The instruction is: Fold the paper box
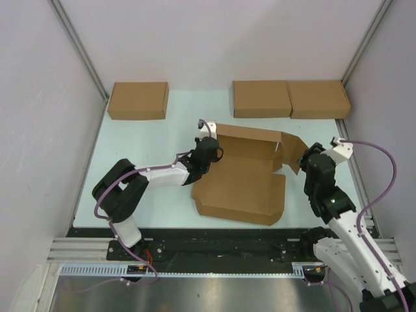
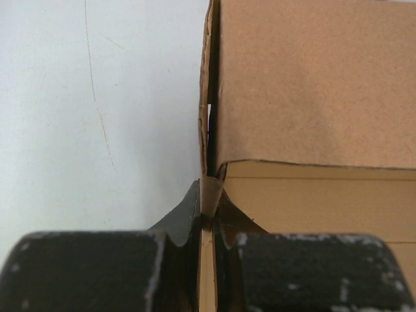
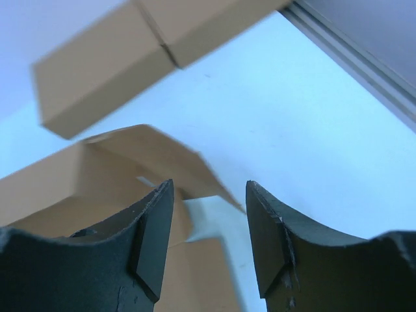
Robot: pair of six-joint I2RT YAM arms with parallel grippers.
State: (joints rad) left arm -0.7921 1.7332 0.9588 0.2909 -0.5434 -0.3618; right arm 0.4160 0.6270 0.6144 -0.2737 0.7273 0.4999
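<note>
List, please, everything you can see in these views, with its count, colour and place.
Table: one, pale green, under everything.
Paper box: one, brown, mid-table between the arms, partly folded with some walls raised.
Closed boxes: three, brown, along the far edge; one at the left, two side by side at the right.
Cables: two, purple, one along each arm.
Arms: two, black and white, based at the near edge.
Left pincer: one, black, shut on the paper box's left wall.
Right pincer: one, black, open, near the box's right flap, holding nothing.
</note>
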